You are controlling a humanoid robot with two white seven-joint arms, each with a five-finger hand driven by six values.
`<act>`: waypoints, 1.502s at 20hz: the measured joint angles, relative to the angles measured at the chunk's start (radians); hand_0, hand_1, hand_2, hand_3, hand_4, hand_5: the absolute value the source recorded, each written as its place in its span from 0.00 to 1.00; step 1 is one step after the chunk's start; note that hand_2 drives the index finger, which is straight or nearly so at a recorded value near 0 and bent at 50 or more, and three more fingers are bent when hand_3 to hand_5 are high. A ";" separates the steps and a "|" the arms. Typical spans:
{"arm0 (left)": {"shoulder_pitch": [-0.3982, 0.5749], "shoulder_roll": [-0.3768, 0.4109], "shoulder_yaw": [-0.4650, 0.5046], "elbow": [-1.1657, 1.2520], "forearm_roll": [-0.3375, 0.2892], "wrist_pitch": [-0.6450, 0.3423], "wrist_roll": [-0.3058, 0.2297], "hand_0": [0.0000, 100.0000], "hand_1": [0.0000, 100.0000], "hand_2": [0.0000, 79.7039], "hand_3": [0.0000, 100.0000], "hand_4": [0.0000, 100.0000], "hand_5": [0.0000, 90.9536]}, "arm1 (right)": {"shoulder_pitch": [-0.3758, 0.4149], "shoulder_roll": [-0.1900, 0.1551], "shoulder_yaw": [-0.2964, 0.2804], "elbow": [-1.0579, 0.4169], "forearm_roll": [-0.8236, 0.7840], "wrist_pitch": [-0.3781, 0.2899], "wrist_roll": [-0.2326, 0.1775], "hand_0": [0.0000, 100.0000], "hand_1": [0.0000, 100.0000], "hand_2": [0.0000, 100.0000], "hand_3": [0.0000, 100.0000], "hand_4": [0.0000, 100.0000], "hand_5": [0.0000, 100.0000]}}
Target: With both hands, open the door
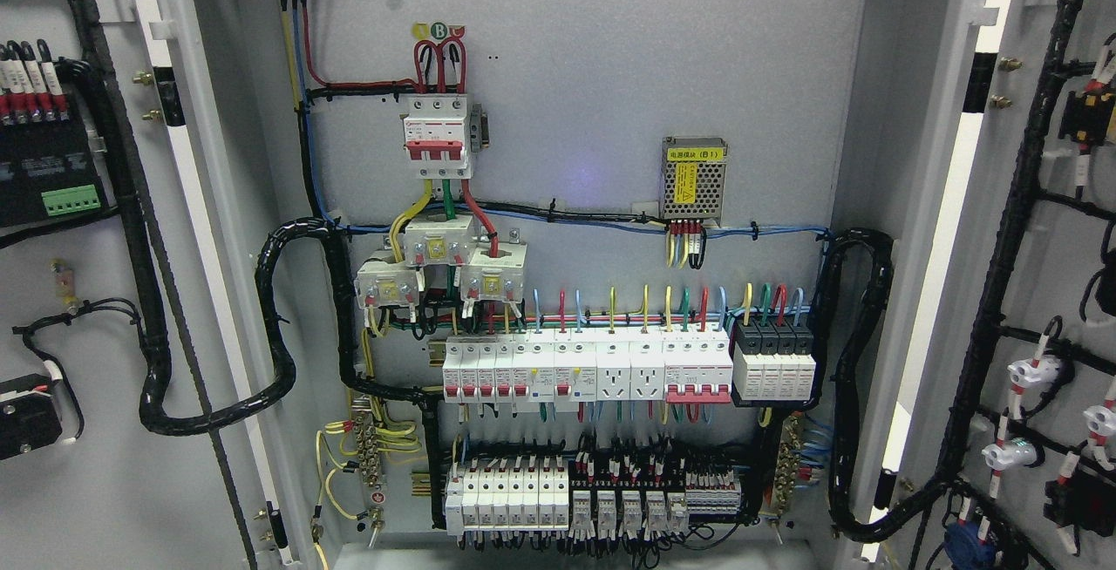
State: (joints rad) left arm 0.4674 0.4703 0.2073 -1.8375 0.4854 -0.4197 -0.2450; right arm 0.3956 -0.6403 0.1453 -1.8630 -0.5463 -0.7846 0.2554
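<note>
An electrical cabinet fills the head view with both doors swung wide open. The left door (96,483) shows its inner face with black cable bundles and a green terminal block. The right door (1046,274) also shows its inner face, with wired lamps and switches. Between them the grey back panel (593,56) carries a red main breaker (436,139), rows of white breakers (584,369) and a small power supply (694,176). Neither of my hands nor any arm shows in this view.
Thick black cable looms (279,378) run from each door into the cabinet at both sides. Terminal rows (593,500) sit along the cabinet's bottom. The door edges and hinges (968,160) frame the opening left and right.
</note>
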 measured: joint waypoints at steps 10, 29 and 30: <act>0.114 -0.094 -0.118 0.015 -0.172 0.030 0.002 0.00 0.00 0.00 0.00 0.03 0.00 | 0.050 0.055 0.123 0.116 0.017 0.000 0.000 0.11 0.00 0.00 0.00 0.00 0.00; 0.198 -0.245 -0.213 0.267 -0.338 0.348 -0.003 0.00 0.00 0.00 0.00 0.03 0.00 | 0.206 0.143 0.260 0.446 0.016 -0.001 -0.002 0.11 0.00 0.00 0.00 0.00 0.00; 0.195 -0.252 -0.217 0.293 -0.346 0.363 -0.003 0.00 0.00 0.00 0.00 0.03 0.00 | 0.207 0.149 0.264 0.471 0.016 -0.001 -0.002 0.11 0.00 0.00 0.00 0.00 0.00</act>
State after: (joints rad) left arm 0.6624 0.2187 -0.0095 -1.5444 0.1392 -0.0567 -0.2476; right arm 0.6029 -0.4912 0.4092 -1.3916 -0.5307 -0.7860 0.2538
